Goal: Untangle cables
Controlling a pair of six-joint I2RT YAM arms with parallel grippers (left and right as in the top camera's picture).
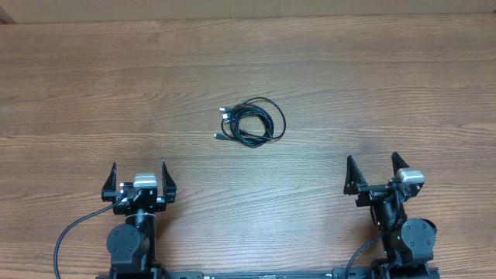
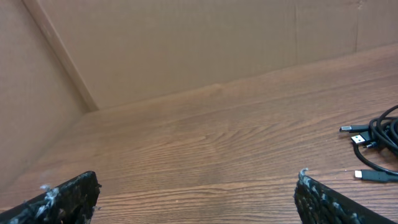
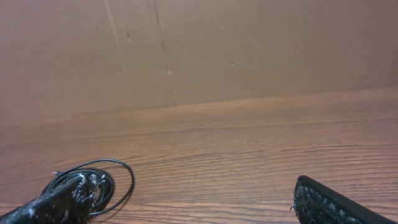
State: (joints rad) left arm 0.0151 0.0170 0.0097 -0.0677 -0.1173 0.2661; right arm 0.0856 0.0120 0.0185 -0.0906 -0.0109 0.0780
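Note:
The cables [image 1: 252, 122] lie as one coiled black bundle on the wooden table [image 1: 387, 93], near its middle, with small plug ends sticking out at the bundle's left. The bundle also shows at the right edge of the left wrist view [image 2: 379, 140] and at the lower left of the right wrist view [image 3: 115, 177], partly behind a finger. My left gripper [image 1: 139, 180] is open and empty at the front left, well short of the bundle. My right gripper [image 1: 374, 172] is open and empty at the front right.
A brown cardboard wall [image 2: 186, 50] stands along the table's far side and left side; it also backs the right wrist view [image 3: 249, 50]. Thicker black arm cables [image 1: 66, 236] run by the arm bases at the front edge.

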